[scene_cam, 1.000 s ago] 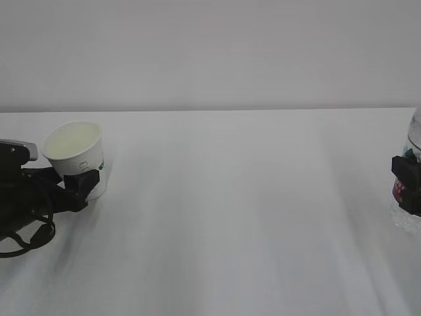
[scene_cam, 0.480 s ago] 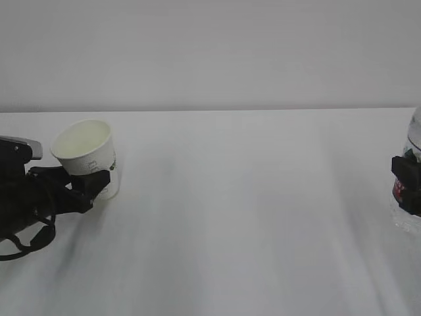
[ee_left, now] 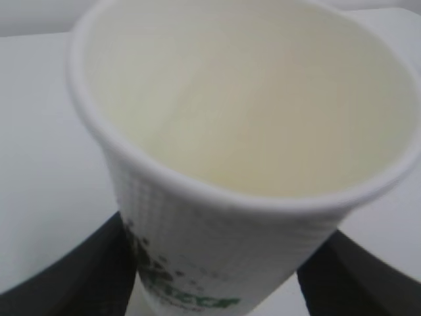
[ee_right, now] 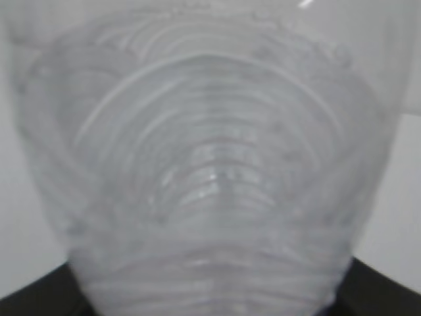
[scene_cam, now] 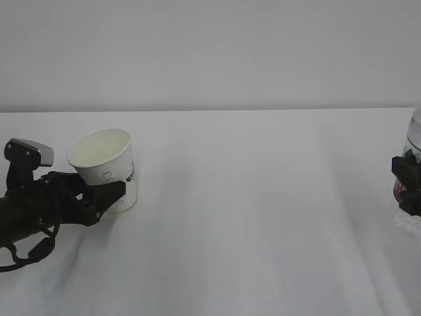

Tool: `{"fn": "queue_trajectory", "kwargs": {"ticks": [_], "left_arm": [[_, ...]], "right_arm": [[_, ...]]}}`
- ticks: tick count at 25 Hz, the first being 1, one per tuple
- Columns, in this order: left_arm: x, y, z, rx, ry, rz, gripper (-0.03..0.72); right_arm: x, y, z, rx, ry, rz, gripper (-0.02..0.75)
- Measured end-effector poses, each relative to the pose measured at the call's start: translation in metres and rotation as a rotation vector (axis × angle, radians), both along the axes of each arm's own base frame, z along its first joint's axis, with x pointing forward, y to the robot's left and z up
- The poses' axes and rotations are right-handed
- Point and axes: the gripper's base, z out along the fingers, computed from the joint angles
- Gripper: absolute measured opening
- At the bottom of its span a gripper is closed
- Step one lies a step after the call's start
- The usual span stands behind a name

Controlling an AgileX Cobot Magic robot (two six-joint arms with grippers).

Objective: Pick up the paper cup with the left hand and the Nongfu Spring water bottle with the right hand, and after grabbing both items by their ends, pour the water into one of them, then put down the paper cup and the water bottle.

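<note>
- Table [scene_cam: 250, 217], white, carries everything; places below are relative to it.
- Left hand [scene_cam: 108, 196], at the table's left edge, is clamped around the lower body of the paper cup [scene_cam: 108, 164].
- Bottle [scene_cam: 413, 178] stands upright at the table's far right edge, mostly cut off, with the right hand [scene_cam: 409, 184] gripping its red-labelled middle.
- Paper cup leans, its long axis tilted, mouth pointing up and leftward, base toward the table.

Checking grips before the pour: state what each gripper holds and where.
Left gripper clamps the cup low on its side; right gripper clamps the bottle around its labelled middle.
</note>
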Motion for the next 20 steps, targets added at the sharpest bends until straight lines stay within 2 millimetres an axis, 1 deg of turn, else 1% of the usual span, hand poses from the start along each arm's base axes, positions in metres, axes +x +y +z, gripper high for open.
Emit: {"fn": "queue_trajectory", "kwargs": {"ticks": [5, 11, 16, 20], "left_arm": [[-0.005, -0.005, 0.0, -0.007, 0.011, -0.078, 0.522], [-0.009, -0.011, 0.009, -0.021, -0.002, -0.166, 0.522], [-0.01, -0.013, 0.018, -0.037, -0.015, -0.183, 0.519], [-0.014, -0.019, 0.018, -0.039, -0.01, -0.228, 0.519]], "right_arm": [[0.0, 0.0, 0.0, 0.0, 0.0, 0.0, 0.431], [0.0, 0.0, 0.0, 0.0, 0.0, 0.0, 0.431], [0.0, 0.0, 0.0, 0.0, 0.0, 0.0, 0.431], [0.0, 0.0, 0.0, 0.0, 0.0, 0.0, 0.431]]}}
